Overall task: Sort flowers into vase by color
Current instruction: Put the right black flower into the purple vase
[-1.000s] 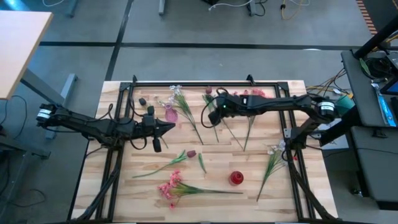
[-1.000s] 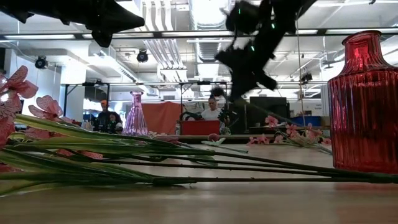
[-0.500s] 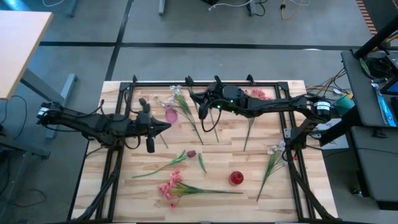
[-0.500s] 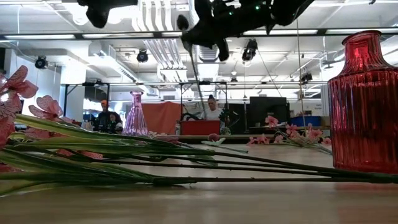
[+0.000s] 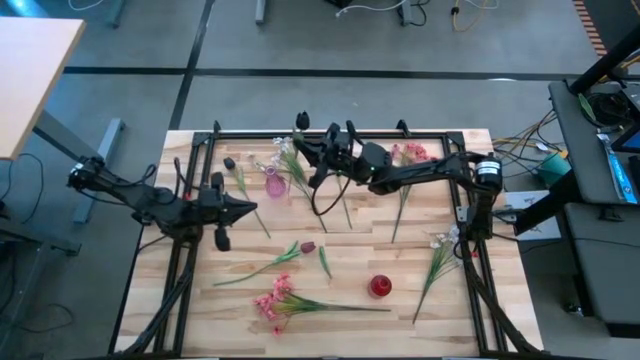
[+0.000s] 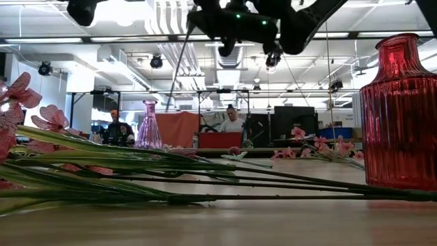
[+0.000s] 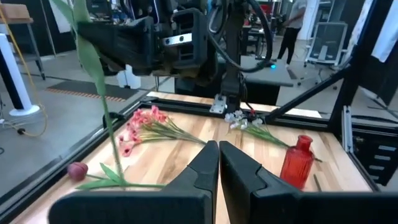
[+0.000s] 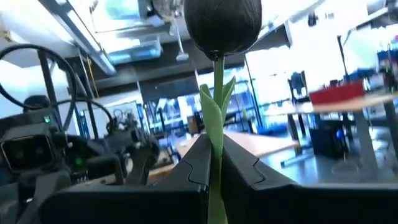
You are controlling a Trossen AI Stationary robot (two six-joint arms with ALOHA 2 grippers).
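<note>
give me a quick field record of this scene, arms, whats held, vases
right end effector: shut on the dark tulip, raised over the table's back, near the pink vase
left end effector: shut, holding nothing, hovering over the table's left side
red vase: upright, front of table, no flowers in it
pink flower spray: lying flat at the front

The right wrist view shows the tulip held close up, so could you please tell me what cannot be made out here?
- Tulip stem's lower end: right wrist view, cut off by the bottom edge.
- Pink vase mouth: low view, too level to see inside.
- Left gripper: low view, cut off by the top edge.
</note>
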